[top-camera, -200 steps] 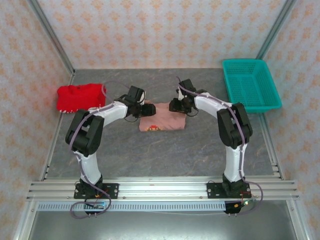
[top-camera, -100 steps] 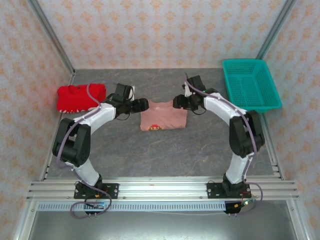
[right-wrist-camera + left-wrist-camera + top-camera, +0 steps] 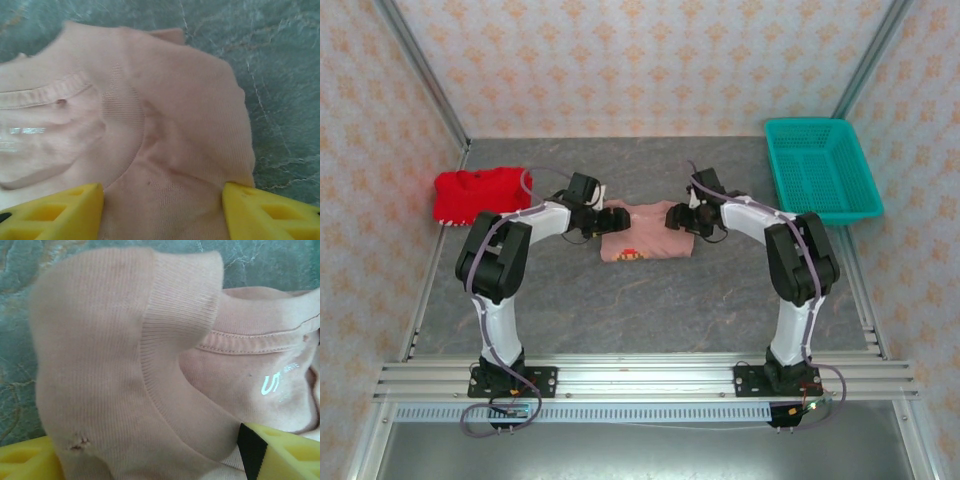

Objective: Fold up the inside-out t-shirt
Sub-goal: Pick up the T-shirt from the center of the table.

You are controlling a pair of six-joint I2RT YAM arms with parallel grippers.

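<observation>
The salmon-pink inside-out t-shirt [image 3: 645,238] lies as a small folded rectangle at mid-table, its red and yellow print near the front edge. My left gripper [image 3: 616,217] is at its far left corner and my right gripper [image 3: 674,216] at its far right corner. In the left wrist view the ribbed collar and shoulder cloth [image 3: 125,365] bulge up between the widely spread yellow fingers [image 3: 285,450] of the left gripper [image 3: 150,460]. In the right wrist view the right gripper [image 3: 162,210] stands open, with shoulder fabric [image 3: 185,150] lying between its fingers [image 3: 55,212].
A bright red garment [image 3: 480,192] lies bunched at the table's far left. A teal basket [image 3: 820,168] stands at the far right. Bare grey tabletop [image 3: 650,310] stretches between the shirt and the arm bases. Metal frame rails run along both sides.
Half a second ago both grippers were near the shirt's far corners; they have since moved slightly toward its front edge. The shirt's far edge looks narrower.
</observation>
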